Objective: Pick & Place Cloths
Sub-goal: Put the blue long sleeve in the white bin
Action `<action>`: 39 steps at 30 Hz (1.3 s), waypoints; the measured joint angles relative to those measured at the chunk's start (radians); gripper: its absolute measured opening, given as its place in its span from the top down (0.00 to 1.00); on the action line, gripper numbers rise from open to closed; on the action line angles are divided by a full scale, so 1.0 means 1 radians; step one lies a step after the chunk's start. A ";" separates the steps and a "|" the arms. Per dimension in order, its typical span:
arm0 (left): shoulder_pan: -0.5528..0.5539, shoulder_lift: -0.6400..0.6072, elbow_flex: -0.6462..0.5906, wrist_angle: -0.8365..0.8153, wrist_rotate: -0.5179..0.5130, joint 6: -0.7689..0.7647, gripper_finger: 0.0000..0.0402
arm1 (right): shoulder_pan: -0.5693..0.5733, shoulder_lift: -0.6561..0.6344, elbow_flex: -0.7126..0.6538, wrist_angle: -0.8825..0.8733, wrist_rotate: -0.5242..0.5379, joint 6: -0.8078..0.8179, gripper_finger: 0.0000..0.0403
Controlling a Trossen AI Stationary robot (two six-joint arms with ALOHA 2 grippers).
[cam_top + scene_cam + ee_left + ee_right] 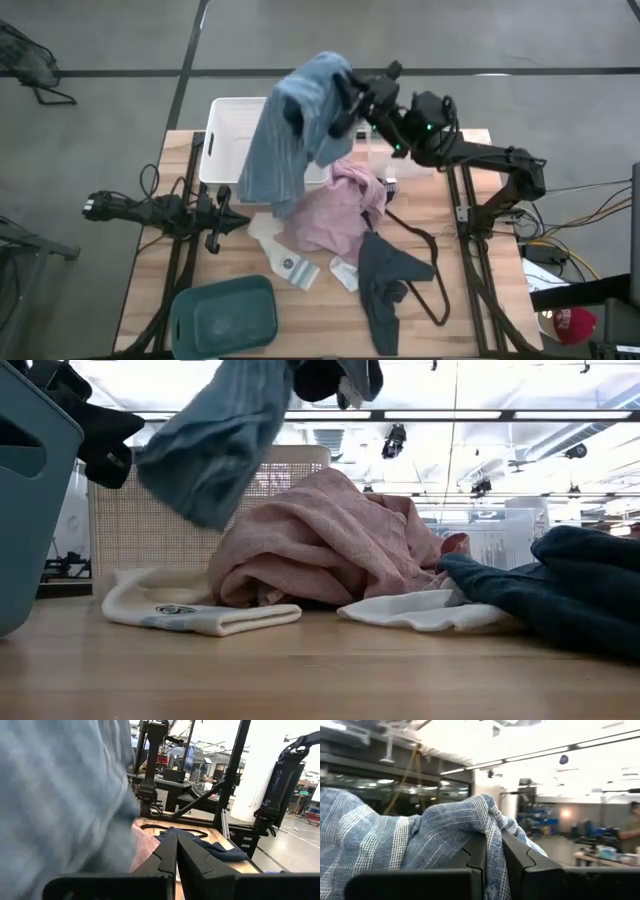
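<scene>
You see the left gripper (pixel 222 224) at mid-left of the high view, low beside the table's left rail, its jaws closed on nothing; in its wrist view the fingers (pixel 167 857) meet in a point. Below it, at lower left, a green bin (pixel 222 318) sits on the table (pixel 320 320). Just right of the gripper, a white basket (pixel 228 140) stands at the table's upper edge. The striped shirt (pixel 295 125) hangs in the air over the basket's right side and the table next to it, draping down from upper centre. Under it, at centre, the pink garment (pixel 345 210) lies bunched, with white socks (pixel 290 262) touching its lower left edge. Right of centre, a navy garment (pixel 385 280) lies partly across a black hanger (pixel 435 275). At upper centre-right, you find the right gripper (pixel 345 100) raised, its jaws pinched on the striped shirt; in its wrist view the cloth (pixel 420 840) folds over and between the fingers (pixel 520 857).
</scene>
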 joint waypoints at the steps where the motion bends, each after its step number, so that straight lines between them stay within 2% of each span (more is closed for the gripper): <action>1: 0.000 0.000 0.000 0.000 0.000 0.000 0.97 | -0.017 0.004 0.000 -0.001 0.000 0.005 0.93; 10: 0.000 0.000 0.000 -0.003 0.000 0.000 0.97 | -0.100 0.137 0.000 -0.160 -0.029 0.121 0.92; 14: 0.000 0.000 0.000 -0.003 0.000 0.000 0.97 | -0.103 0.232 -0.001 -0.195 -0.137 0.129 0.93; 20: 0.000 0.000 0.000 -0.005 0.000 0.000 0.97 | -0.103 0.363 0.011 -0.196 -0.329 0.233 0.91; 25: 0.000 0.000 0.000 -0.008 0.000 0.000 0.97 | -0.104 0.437 0.078 -0.318 -0.363 0.309 0.87; 30: 0.000 0.000 0.000 -0.008 0.000 0.000 0.97 | -0.105 0.465 0.152 -0.539 -0.370 0.352 0.79; 39: 0.000 0.000 0.000 -0.008 0.000 0.000 0.97 | -0.091 0.459 0.386 -0.875 -0.382 0.378 0.53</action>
